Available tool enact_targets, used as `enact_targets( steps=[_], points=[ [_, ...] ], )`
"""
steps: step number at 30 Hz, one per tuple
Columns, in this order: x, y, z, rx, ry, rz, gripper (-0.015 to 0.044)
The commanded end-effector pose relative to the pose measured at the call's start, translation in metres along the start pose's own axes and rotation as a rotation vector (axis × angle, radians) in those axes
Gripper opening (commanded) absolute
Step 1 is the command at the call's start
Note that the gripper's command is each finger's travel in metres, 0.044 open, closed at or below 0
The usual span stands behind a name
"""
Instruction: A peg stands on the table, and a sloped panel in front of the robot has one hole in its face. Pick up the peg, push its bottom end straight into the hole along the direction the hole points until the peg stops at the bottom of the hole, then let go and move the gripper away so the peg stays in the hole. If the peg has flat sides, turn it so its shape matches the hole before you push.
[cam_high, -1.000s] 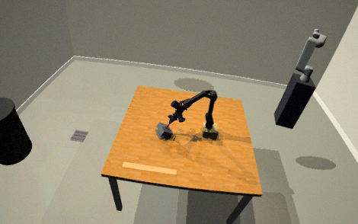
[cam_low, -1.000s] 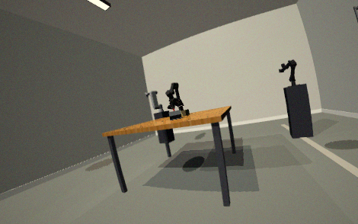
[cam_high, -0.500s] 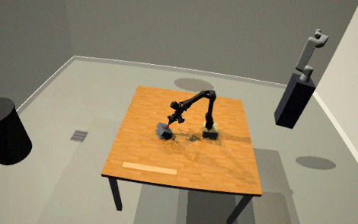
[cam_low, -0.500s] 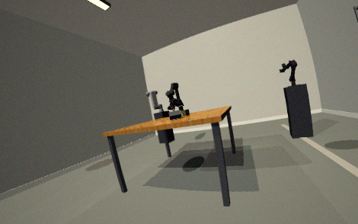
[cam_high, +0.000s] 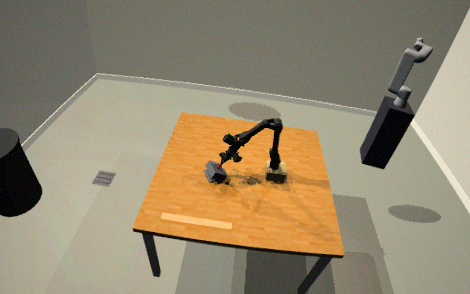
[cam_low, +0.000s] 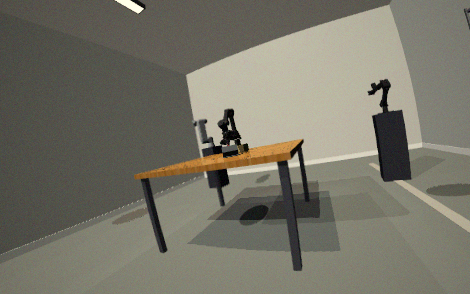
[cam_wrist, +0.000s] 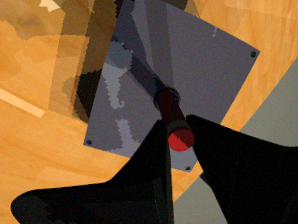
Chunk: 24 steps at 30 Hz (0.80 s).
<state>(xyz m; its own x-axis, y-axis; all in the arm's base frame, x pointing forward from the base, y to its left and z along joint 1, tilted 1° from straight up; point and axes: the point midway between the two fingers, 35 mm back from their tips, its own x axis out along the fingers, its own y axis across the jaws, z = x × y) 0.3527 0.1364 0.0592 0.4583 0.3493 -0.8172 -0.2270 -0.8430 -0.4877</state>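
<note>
The round red peg has a dark band near its bright red top end. My gripper is shut on it, one black finger on each side. The grey sloped panel lies below the fingers. In the wrist view the peg's lower end is inside the dark ring of the hole, and the upper part stands out of the face. How deep the end sits is hidden.
The wooden table bears the arm's pale base to the right of the panel in the top view. A light strip lies near the table's front edge. Small dark screws mark the panel's corners.
</note>
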Motion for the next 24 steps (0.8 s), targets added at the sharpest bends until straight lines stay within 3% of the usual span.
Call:
enact_targets(
  steps=[1, 8, 24],
  points=[
    [0.0000, 0.0000, 0.0000, 0.000, 0.000, 0.000, 0.0000],
    [0.0000, 0.0000, 0.0000, 0.000, 0.000, 0.000, 0.0000],
    [-0.0023, -0.0002, -0.0003, 0.000, 0.000, 0.000, 0.0420]
  ],
)
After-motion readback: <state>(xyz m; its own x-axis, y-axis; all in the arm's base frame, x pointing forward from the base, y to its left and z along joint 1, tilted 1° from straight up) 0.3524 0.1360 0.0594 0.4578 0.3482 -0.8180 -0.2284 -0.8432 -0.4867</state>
